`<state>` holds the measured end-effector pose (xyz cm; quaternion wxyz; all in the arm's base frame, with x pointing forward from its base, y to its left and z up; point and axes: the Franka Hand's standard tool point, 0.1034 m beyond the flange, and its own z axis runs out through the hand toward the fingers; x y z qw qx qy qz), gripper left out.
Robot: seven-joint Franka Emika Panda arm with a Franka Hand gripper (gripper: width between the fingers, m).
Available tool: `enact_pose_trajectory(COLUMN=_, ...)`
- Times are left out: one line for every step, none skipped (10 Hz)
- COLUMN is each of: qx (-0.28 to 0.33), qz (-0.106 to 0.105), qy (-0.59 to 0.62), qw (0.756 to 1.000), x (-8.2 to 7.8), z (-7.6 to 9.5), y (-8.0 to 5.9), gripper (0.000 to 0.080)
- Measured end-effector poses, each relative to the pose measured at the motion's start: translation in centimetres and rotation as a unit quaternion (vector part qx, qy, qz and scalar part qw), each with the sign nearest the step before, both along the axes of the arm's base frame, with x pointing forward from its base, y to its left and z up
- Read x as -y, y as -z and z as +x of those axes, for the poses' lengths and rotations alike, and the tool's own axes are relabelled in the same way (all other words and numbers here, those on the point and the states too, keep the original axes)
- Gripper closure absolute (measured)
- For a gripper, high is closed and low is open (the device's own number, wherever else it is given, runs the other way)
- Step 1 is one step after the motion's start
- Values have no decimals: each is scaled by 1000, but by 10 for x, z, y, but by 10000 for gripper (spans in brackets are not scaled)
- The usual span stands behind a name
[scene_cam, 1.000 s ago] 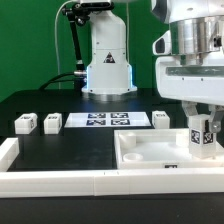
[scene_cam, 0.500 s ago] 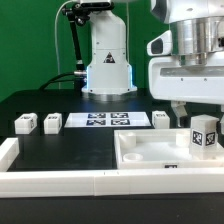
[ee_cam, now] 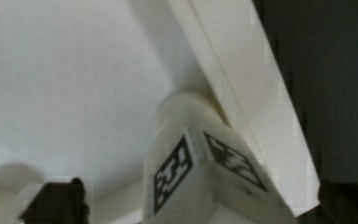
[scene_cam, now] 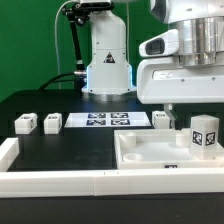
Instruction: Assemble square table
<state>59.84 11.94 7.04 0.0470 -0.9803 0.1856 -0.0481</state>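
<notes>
The square table's white slab (scene_cam: 150, 152) lies at the exterior view's right, raised rim up. One tagged leg block (scene_cam: 205, 132) stands upright in its near right corner. My gripper (scene_cam: 197, 112) hangs around the top of that block, open, touching nothing. In the wrist view the same leg (ee_cam: 202, 160) rises between my two dark fingertips (ee_cam: 60, 200), with clear gaps on both sides, beside the slab's rim (ee_cam: 229, 60). Three more leg blocks rest on the black table: two (scene_cam: 25, 123) (scene_cam: 52, 122) at the left and one (scene_cam: 161, 119) behind the slab.
The marker board (scene_cam: 105, 120) lies flat in the middle at the back. A long low white barrier wall (scene_cam: 90, 181) runs along the front and turns up the left side. The robot base (scene_cam: 108, 60) stands behind.
My gripper was shut on the leg block a second ago; it has opened and let the block go. The block stays standing in the slab's corner.
</notes>
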Motion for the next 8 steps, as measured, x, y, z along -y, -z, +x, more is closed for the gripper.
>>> enact_pose_trajectory(qx=3, qz=-5, qy=-38, qw=999, x=-1, z=0, y=0, gripper=151)
enact_pose_trajectory(qx=6, qz=-13, qy=-85, qw=996, x=-3, z=0, y=-1, gripper=151)
enact_pose_trajectory(qx=8, qz=-16, qy=-113, qw=993, x=-5, z=0, y=-1, gripper=151)
enact_pose_trajectory(qx=10, qz=-18, qy=-133, qw=991, x=-6, z=0, y=-1, gripper=151)
enact_pose_trajectory(qx=13, qz=-27, qy=-184, qw=982, x=-5, z=1, y=-2, gripper=151)
enact_pose_trajectory(qx=14, qz=-30, qy=-212, qw=977, x=-4, z=2, y=-2, gripper=151)
enact_pose_trajectory(qx=17, qz=-39, qy=-254, qw=966, x=-3, z=2, y=-2, gripper=151)
enact_pose_trajectory(qx=19, qz=-48, qy=-287, qw=956, x=-3, z=2, y=-2, gripper=151)
